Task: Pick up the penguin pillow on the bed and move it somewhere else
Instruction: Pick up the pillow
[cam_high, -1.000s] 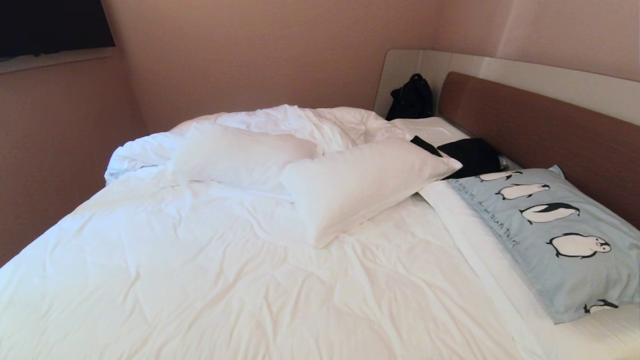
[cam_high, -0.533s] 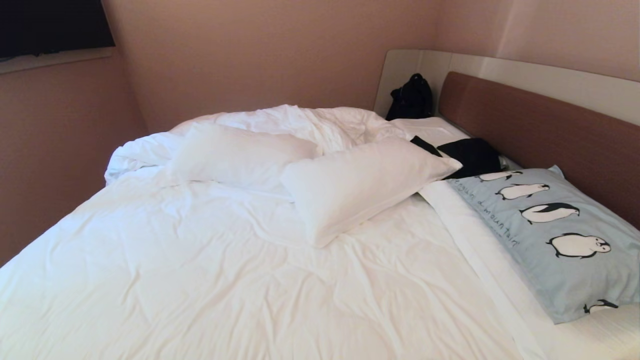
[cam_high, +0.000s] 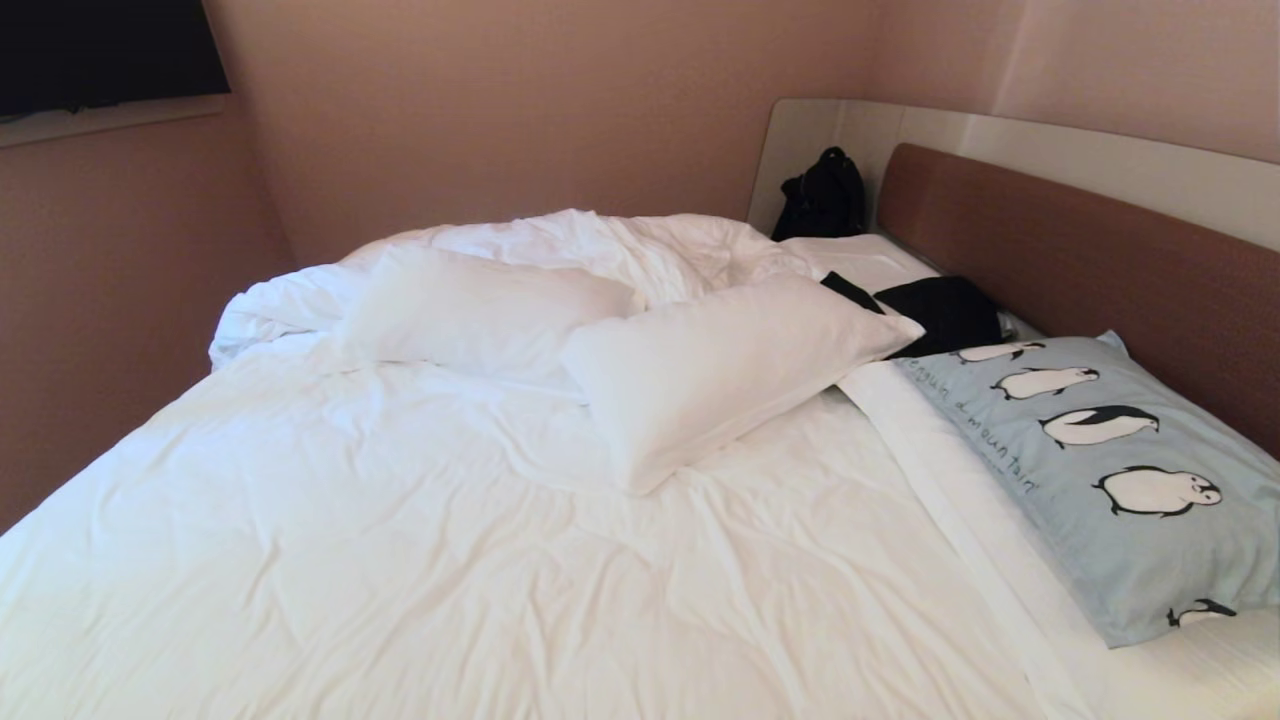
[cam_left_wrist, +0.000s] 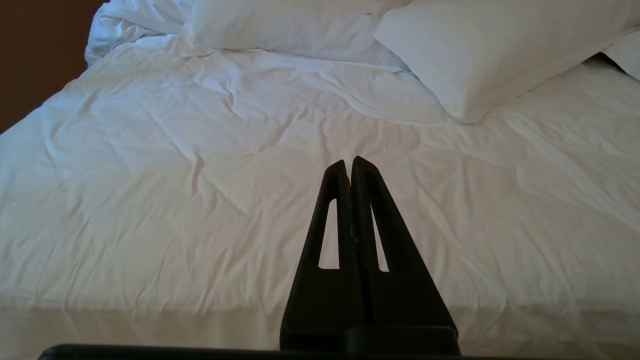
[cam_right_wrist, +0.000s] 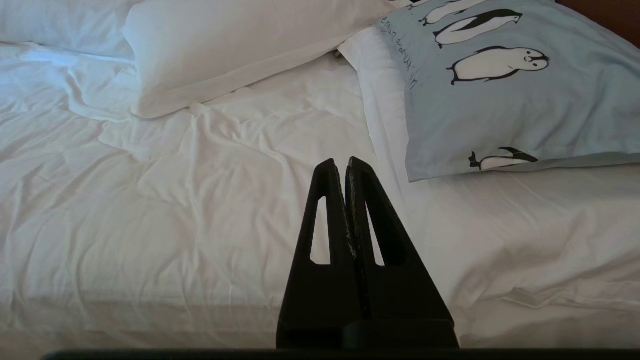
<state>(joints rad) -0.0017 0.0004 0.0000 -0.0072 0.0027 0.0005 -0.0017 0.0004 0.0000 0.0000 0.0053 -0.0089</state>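
Note:
The pale blue penguin pillow (cam_high: 1120, 470) lies flat at the right side of the bed (cam_high: 450, 560), against the brown headboard (cam_high: 1080, 260). It shows again in the right wrist view as the penguin pillow (cam_right_wrist: 505, 90), beyond and to one side of my right gripper (cam_right_wrist: 340, 162). That gripper is shut, holds nothing and hangs over the near edge of the white duvet. My left gripper (cam_left_wrist: 348, 162) is shut too, empty, over the duvet further left. Neither arm shows in the head view.
Two plain white pillows (cam_high: 720, 370) (cam_high: 480, 310) lie across the middle of the bed, one reaching close to the penguin pillow's far corner. Dark clothing (cam_high: 945, 310) lies by the headboard and a black bag (cam_high: 822, 195) sits in the far corner. Walls close in on the left and behind.

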